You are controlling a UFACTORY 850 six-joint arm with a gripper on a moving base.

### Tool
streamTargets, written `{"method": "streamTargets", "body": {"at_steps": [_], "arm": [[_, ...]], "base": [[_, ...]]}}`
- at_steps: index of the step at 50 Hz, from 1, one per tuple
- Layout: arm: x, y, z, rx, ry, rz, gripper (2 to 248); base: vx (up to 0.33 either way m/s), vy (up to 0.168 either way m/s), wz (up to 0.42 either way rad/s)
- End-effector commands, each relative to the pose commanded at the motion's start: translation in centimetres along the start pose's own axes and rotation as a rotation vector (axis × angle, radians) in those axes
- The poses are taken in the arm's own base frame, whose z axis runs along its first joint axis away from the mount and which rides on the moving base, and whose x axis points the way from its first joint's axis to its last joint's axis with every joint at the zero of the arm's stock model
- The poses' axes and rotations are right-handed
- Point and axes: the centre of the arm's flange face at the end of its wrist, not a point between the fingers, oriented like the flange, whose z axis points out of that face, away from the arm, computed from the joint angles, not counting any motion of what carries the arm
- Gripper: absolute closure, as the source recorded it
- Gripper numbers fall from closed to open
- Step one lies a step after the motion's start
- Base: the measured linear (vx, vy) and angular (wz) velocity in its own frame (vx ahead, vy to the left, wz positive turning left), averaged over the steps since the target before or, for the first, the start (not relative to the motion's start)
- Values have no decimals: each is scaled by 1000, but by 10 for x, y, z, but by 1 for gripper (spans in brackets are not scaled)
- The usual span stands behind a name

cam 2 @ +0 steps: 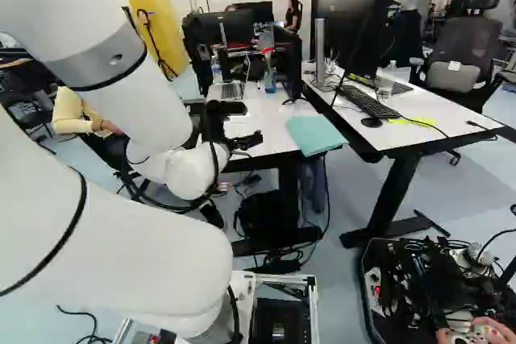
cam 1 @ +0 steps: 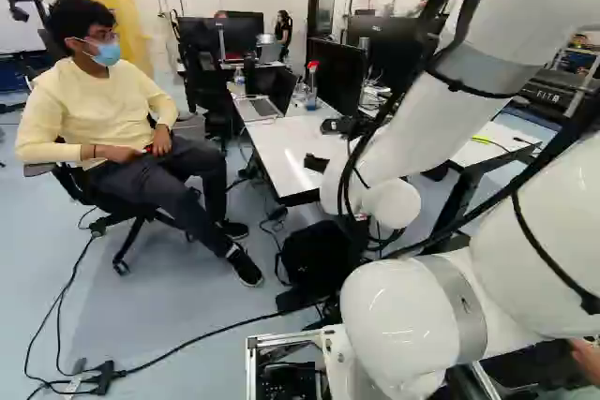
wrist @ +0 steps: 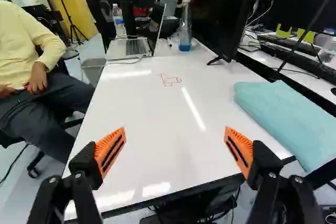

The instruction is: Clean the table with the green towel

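Observation:
My gripper (cam 2: pixel 246 142) is at the near end of the white table (cam 2: pixel 270 123) in the right base view. In the wrist view the gripper (wrist: pixel 175 151) stands wide open, with nothing between its orange pads. The towel, light green-blue and folded flat (wrist: pixel 286 116), lies on the table's near corner, beyond and to one side of the gripper, its edge reaching the table's border; the right base view shows the same towel (cam 2: pixel 316 133). Red marker lines (wrist: pixel 169 80) are drawn on the tabletop ahead of the gripper. The left base view hides the towel behind the arm.
A laptop (wrist: pixel 129 48) and a spray bottle (wrist: pixel 186 22) stand at the table's far end, with a monitor (wrist: pixel 223 11) along one side. A second desk (cam 2: pixel 419 130) with keyboard adjoins. A seated person (cam 1: pixel 112 128) is beside the table. A bin of tools (cam 2: pixel 427 288) stands nearby.

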Motion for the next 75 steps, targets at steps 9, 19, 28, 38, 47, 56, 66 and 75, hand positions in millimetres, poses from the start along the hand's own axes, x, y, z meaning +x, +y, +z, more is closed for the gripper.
{"method": "streamTargets", "body": {"at_steps": [9, 19, 28, 38, 47, 56, 66, 75], "arm": [[5, 2, 2, -8, 12, 3, 3], [17, 7, 7, -25, 36, 8, 3], [29, 15, 14, -48, 58, 15, 3], [43, 26, 21, -82, 79, 25, 3], [54, 37, 28, -113, 94, 33, 3], [66, 49, 34, -143, 105, 41, 3], [79, 62, 41, -175, 117, 49, 3], [86, 74, 50, -203, 111, 57, 3]], "base": [[0, 0, 0], [0, 0, 0], [0, 0, 0], [0, 0, 0], [0, 0, 0], [0, 0, 0], [0, 0, 0], [0, 0, 0]]}}
